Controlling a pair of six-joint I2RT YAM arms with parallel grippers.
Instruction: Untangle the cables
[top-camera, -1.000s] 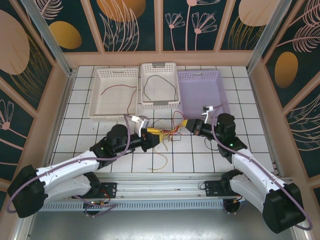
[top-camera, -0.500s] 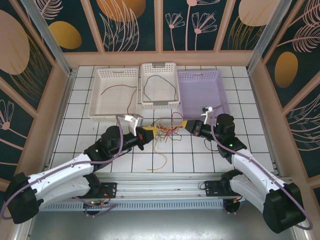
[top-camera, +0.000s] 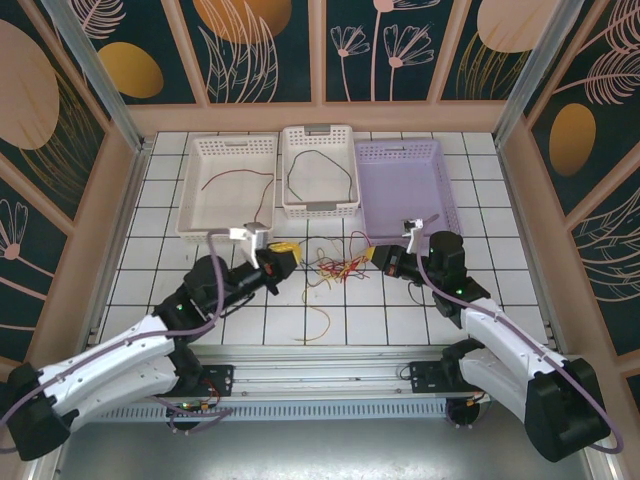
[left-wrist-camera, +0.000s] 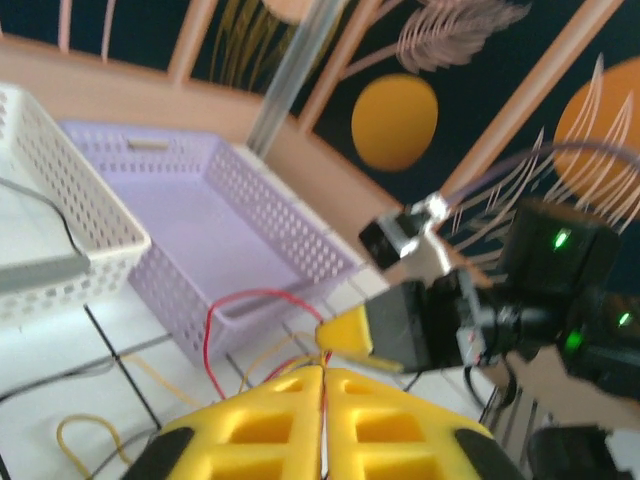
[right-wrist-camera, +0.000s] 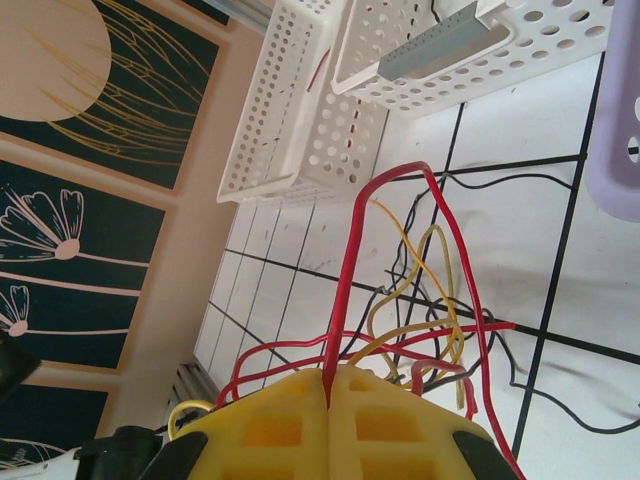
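Top view: cables (top-camera: 335, 267), a loose knot of red, yellow and black strands, lie on the white tiled table (top-camera: 150, 270) between the two grippers, just in front of the baskets. Left gripper (top-camera: 291, 252) sits at the knot's left edge, right gripper (top-camera: 372, 254) at its right edge; from up here the yellow tips are too small to tell how they stand. One yellow cable (top-camera: 318, 325) trails off toward the near edge. Behind stand three baskets in a row: left white basket (top-camera: 200, 225) with one red cable (top-camera: 245, 173) in it, middle white basket (top-camera: 320, 208) with one black cable (top-camera: 325, 151), purple basket (top-camera: 445, 180) beside the right arm's wrist. Left wrist view, blurred: the left fingers are pressed together with a thin red strand visible behind them, but they pinch no strand of the knot. The right gripper's yellow tip faces them close by, the purple basket behind it; a red loop rises in front of that basket's wall. Right wrist view, sharp: right fingers pressed together on a red strand that climbs straight out of the seam, arches over and drops back into the tangle; yellow and black strands cross under it. Both white baskets lie beyond, cut off at the top
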